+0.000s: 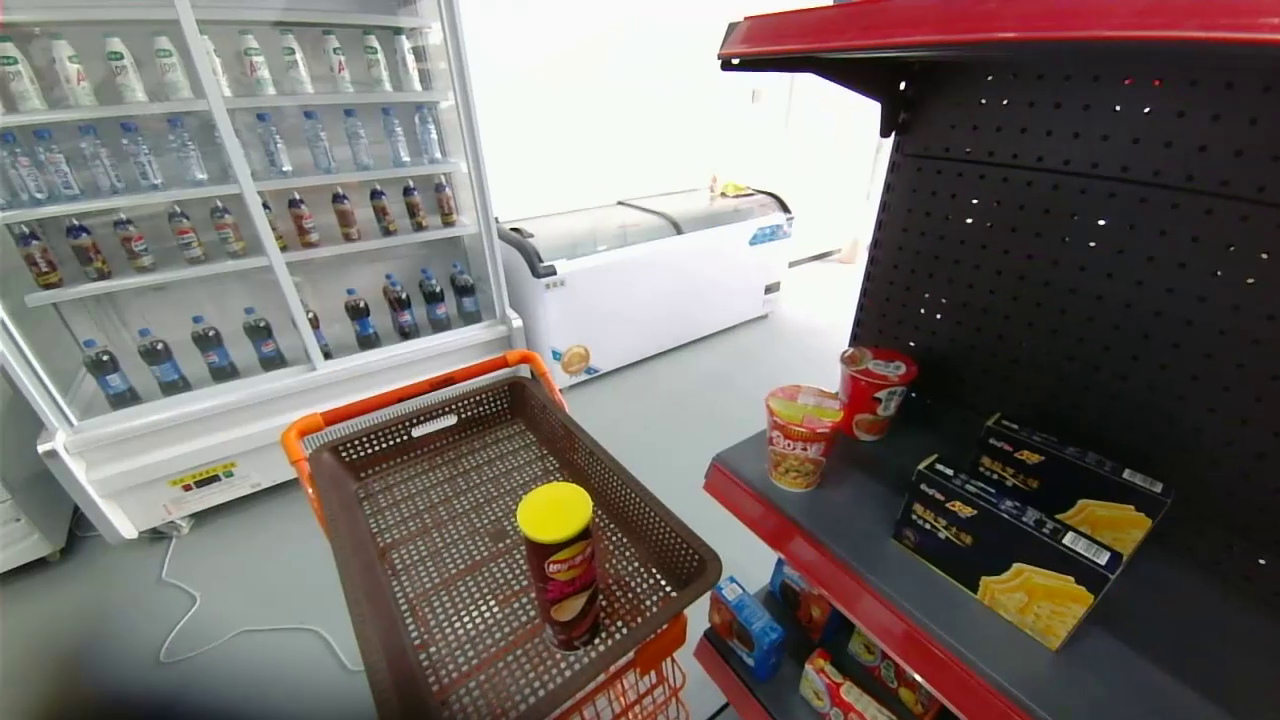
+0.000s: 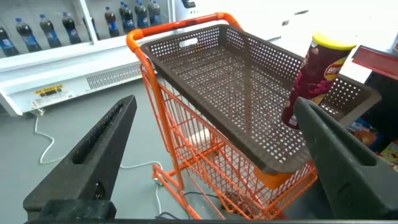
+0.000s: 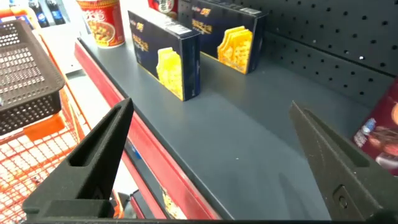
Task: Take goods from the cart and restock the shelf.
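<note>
Yellow-lidded chip can (image 1: 560,565) is standing upright at about 5 o'clock in the brown basket (image 1: 625,475) on the cart, with nothing else riding in there. Both sets of fingers are hanging spread wide and gripping nothing, the left gripper (image 2: 212,109) facing the cart and the right gripper (image 3: 211,109) over the shelf (image 1: 870,510). Honestly, I'm worrying that tall can is going to tip if a finger clips it up high. Further off at 2 o'clock, snack boxes (image 1: 1010,555) and noodle cups (image 1: 800,437) are sitting on the shelf.
</note>
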Robot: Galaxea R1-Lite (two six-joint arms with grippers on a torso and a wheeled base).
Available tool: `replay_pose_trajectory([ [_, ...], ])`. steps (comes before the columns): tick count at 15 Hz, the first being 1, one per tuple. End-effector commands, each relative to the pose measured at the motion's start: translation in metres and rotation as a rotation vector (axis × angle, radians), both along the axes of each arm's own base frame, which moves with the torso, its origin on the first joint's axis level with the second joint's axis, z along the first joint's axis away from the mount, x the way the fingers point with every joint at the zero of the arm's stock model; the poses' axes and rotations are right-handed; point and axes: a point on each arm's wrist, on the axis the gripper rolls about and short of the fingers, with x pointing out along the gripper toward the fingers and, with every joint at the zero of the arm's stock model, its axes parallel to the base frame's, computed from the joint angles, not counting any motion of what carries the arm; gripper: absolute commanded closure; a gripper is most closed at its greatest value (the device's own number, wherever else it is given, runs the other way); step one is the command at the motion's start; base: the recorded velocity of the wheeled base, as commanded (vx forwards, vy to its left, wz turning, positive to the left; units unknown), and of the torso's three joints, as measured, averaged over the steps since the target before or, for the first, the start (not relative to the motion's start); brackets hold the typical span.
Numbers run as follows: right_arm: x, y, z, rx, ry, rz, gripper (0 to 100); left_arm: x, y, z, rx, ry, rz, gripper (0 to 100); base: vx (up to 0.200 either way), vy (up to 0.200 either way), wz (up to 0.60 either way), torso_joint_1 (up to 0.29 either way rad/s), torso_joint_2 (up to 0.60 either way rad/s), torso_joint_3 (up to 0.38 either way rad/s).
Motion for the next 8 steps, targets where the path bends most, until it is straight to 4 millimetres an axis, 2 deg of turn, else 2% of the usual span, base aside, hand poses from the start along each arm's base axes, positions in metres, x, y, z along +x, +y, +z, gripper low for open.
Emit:
replay_pose_trajectory([
  [1,0.0,0.0,0.0,-0.001,0.002,0.0,0,-0.004,0.0,0.024,0.099,-0.031,-0.015,0,0.0,0.0,0.0,0.0,0.0,0.0],
  [2,0.0,0.0,0.0,0.001,0.002,0.0,0,-0.007,0.0,0.056,0.202,-0.038,-0.048,0,0.0,0.0,0.0,0.0,0.0,0.0],
  [3,0.0,0.0,0.0,0.001,0.002,0.0,0,0.017,0.0,0.097,0.185,0.166,-0.101,0,0.0,0.0,0.0,0.0,0.0,0.0],
  [4,0.0,0.0,0.0,0.001,0.002,0.0,0,0.024,-0.001,0.114,0.087,0.172,-0.139,0,0.0,0.0,0.0,0.0,0.0,0.0],
  [5,0.0,0.0,0.0,0.001,0.002,0.0,0,0.037,-0.003,0.112,0.107,0.267,-0.215,0,0.0,0.0,0.0,0.0,0.0,0.0],
  [8,0.0,0.0,0.0,0.001,0.002,0.0,0,0.049,-0.008,0.095,0.122,0.391,-0.338,0,0.0,0.0,0.0,0.0,0.0,0.0],
])
